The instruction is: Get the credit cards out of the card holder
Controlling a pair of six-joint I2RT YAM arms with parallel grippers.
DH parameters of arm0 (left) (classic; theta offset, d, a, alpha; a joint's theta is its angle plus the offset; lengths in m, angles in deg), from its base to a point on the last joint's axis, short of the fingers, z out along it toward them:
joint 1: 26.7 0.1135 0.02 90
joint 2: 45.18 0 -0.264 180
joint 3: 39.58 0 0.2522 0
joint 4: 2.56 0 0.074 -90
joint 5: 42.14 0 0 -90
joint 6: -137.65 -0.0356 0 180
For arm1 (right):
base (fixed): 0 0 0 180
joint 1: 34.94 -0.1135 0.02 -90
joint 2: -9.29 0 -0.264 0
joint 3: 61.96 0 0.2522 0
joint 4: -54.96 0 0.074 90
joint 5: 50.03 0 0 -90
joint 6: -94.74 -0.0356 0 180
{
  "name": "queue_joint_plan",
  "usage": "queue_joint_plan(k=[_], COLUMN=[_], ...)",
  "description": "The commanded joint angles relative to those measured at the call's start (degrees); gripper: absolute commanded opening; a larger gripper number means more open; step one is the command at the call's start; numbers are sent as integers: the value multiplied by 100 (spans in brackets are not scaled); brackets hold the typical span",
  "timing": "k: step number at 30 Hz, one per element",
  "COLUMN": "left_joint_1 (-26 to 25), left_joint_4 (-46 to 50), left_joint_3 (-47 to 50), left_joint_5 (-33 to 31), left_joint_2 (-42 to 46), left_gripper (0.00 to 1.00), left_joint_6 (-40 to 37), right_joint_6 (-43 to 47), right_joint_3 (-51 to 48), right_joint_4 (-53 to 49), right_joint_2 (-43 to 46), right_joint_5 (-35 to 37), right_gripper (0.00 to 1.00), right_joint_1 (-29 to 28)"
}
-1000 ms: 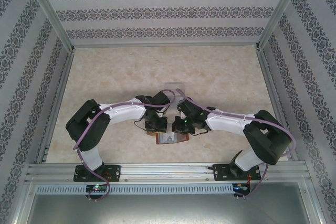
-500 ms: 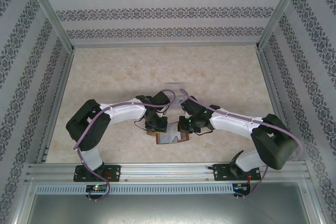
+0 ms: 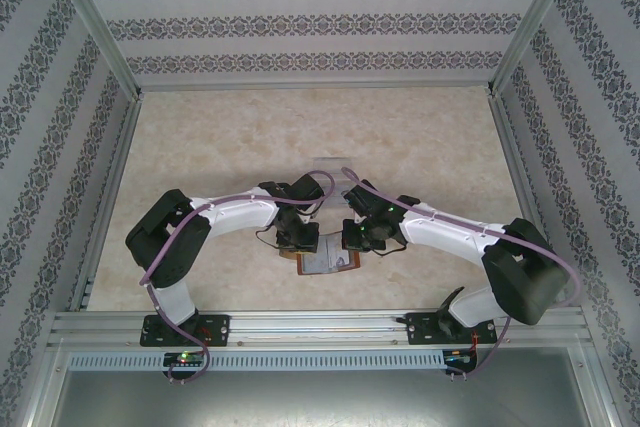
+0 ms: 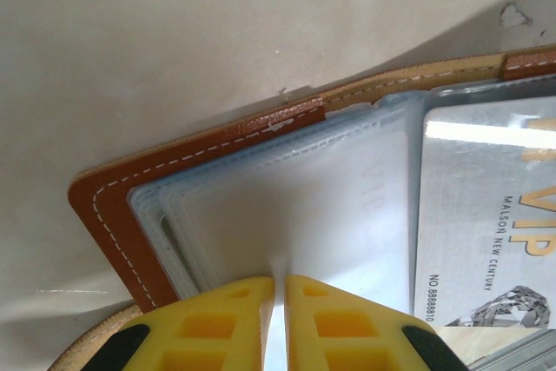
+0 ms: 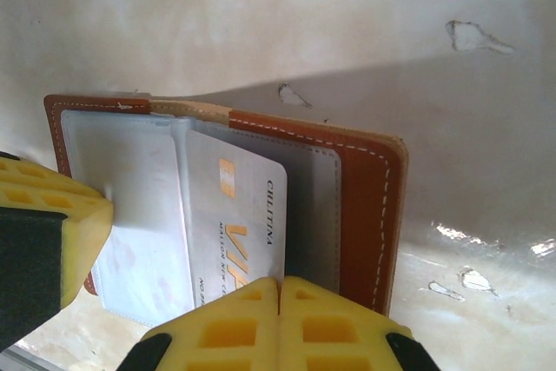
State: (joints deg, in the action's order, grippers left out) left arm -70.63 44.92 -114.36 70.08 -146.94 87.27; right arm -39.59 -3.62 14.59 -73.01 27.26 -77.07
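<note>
Where one card holder [image 5: 369, 215] lies open, one credit card [image 5: 239, 215] shows.

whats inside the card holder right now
A silver VIP card sticks partway out of the clear sleeves in the open card holder. Any cards deeper in the sleeves are hidden.

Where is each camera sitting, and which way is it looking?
Top external: high behind the arms, looking down at the table; both arms show, left gripper and right gripper over the card holder.
Left wrist: on the left arm, looking past its yellow fingers at the holder's clear sleeves.
Right wrist: on the right arm, looking past its shut fingers at the credit card.
Shared: both wrist views show holder and card.
</note>
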Motion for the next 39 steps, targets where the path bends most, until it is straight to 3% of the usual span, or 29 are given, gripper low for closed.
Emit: queue_joint_plan(k=[1,12,23,39], left_joint_1=[-81,-81,-81,-81], left_joint_4=[324,315,289,337], left_joint_3=[107,107,108,-55], left_joint_5=[-291,-296,-266,-296], left_joint_2=[-288,-271,-272,-38], left_gripper=[16,16,16,19], left_joint_6=[-108,-99,-99,-103], right_joint_6=[123,-43,-285,-286], right_joint_3=[146,322,368,393], right_joint_4=[-290,-158,51,-131], right_joint_2=[15,-137,-107,-24], right_joint_5=[281,229,-3,172], right_gripper=[4,5,16,8], right_joint_1=[-31,-300,-480,-503])
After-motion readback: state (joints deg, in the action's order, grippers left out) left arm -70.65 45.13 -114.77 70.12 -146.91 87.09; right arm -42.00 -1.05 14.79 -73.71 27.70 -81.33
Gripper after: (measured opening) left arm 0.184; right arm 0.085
